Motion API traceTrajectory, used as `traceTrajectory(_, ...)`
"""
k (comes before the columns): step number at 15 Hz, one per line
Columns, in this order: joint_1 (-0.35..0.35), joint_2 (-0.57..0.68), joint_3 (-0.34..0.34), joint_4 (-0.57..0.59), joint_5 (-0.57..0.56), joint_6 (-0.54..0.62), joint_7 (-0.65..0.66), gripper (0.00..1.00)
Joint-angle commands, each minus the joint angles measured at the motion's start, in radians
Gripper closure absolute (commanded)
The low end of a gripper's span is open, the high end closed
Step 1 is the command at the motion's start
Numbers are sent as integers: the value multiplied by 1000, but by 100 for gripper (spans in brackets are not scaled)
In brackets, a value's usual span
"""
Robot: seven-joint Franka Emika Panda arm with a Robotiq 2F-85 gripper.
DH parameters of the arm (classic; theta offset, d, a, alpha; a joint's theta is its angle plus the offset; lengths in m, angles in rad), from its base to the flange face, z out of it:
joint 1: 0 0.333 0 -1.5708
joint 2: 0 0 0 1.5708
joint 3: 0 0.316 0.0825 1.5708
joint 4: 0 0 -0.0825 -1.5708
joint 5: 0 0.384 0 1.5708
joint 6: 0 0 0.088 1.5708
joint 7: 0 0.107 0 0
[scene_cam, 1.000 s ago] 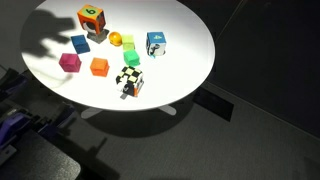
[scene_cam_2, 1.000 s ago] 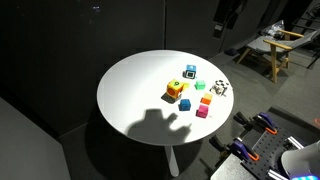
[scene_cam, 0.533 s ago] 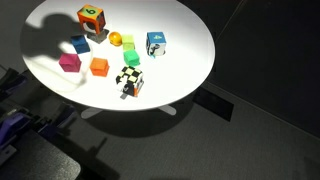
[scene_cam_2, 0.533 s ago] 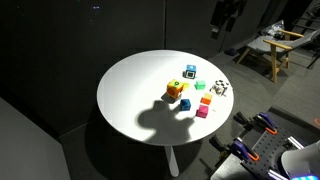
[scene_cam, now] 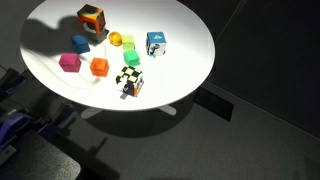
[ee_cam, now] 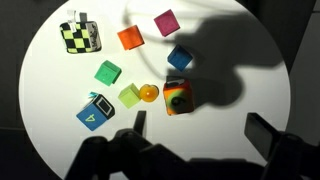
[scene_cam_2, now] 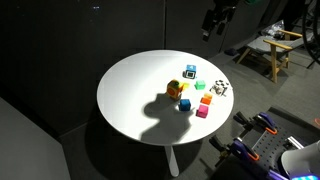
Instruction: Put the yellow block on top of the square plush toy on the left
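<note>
The yellow block (ee_cam: 131,95) is a small pale yellow-green cube on the white round table, next to a round yellow-orange piece (ee_cam: 149,93); it also shows in an exterior view (scene_cam: 128,42). The square plush toy (ee_cam: 178,97), orange with a green patch, sits just beyond that piece and shows in both exterior views (scene_cam: 90,17) (scene_cam_2: 176,89). My gripper (ee_cam: 200,130) is open and empty, high above the table; its shadow falls by the plush toy. In an exterior view it hangs far above the table (scene_cam_2: 217,18).
Also on the table (scene_cam: 185,60): a blue-and-white cube (ee_cam: 96,112), a green block (ee_cam: 108,72), a checkered cube (ee_cam: 79,36), an orange block (ee_cam: 130,38), a magenta block (ee_cam: 166,22) and a blue block (ee_cam: 180,58). A chair (scene_cam_2: 272,50) stands beyond the table.
The gripper's shadow has slid across the table towards the plush toy. The arm has shifted slightly overhead. No block has moved.
</note>
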Motion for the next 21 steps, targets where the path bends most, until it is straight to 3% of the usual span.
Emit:
traceTrajectory(1, -6, 67, -9, 31, -24, 57, -28, 0)
traceTrajectory(14, -57, 341, -75, 160, 7, 129, 7, 0)
traceTrajectory(19, -68, 393, -87, 199, 30, 126, 12, 0)
traceTrajectory(21, -65, 378, -85, 165, 16, 133, -6, 0)
